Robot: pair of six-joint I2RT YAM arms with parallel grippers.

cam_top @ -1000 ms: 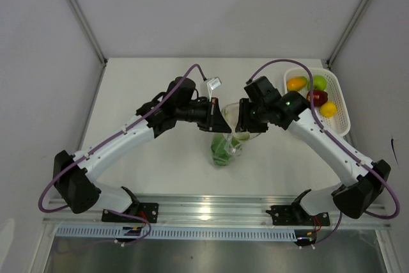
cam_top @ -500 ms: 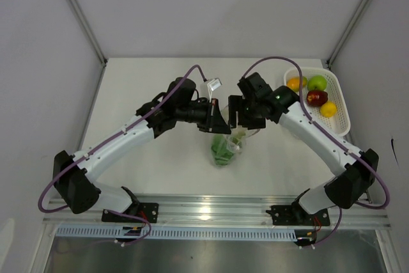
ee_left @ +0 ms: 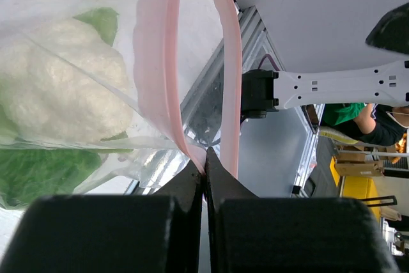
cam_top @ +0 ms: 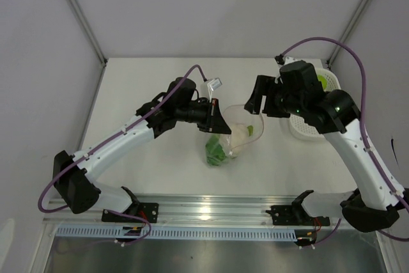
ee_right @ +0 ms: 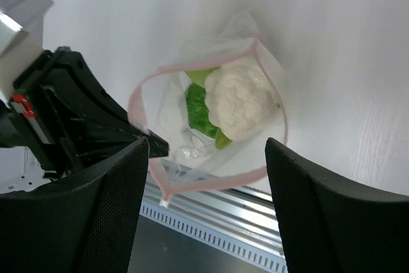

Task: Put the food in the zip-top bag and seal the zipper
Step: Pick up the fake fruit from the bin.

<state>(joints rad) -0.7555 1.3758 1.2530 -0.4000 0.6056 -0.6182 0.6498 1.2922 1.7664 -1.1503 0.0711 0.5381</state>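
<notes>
Inside zip-top bag (ee_right: pixel 167 112), leafy cauliflower (ee_right: pixel 239 103)

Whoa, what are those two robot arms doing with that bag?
They are packing toy food into a clear zip-top bag. The left end effector is pinched shut on the pink zipper strip at the bag's mouth, holding it open. A green-white cauliflower already sits inside. The right end effector hangs open and empty above the bag. A green apple shows in the white basket on the right, and the zipper is not sealed yet.
</notes>
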